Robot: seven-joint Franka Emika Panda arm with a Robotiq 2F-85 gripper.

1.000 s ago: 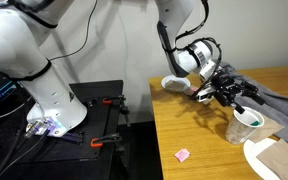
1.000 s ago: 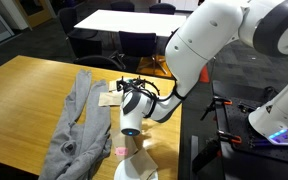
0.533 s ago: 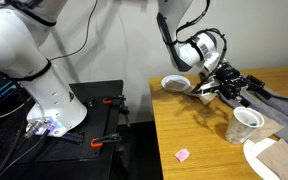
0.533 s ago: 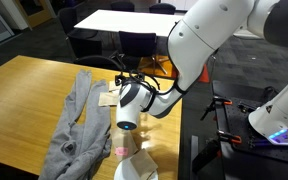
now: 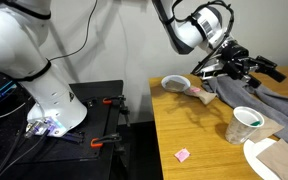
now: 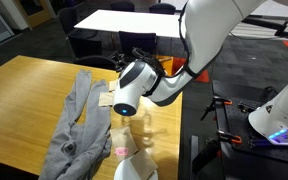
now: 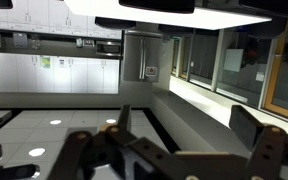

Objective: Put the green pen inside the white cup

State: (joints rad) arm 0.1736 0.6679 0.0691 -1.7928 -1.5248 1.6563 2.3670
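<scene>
High over the table: gripper, jaws spread wide, nothing between them. Same story in the wrist view – dark fingers far apart at the bottom edge, beyond them only room, cabinets and windows. Work table not in shot, so apparently pointing out across the room, not down.

Roughly below, a touch toward the table's front edge: white cup, upright, clear air between it and the gripper. Green pen – looks to be inside already: green streak visible thru the open top, running up toward the rim. Long axis approx upright, leaning w/ the cup wall. Which end up – can't tell, too small.

Around the cup: grey cloth just behind, plate w/ brown paper just beside on the near side, pink scrap well apart along the front edge, bowl back toward the far corner.

Judging by that: job done or as good as. No grasp to line up, no pen lying loose on the table. Only one arm on the rig, so no choice of nearer hand. Key relation now = cup more or less under the open jaws, pen standing along the line of any descent. Best guess for next: clear off up and away, no dip toward the rim – light cup, prob. easy to tip w/ a pen leaning in it.
</scene>
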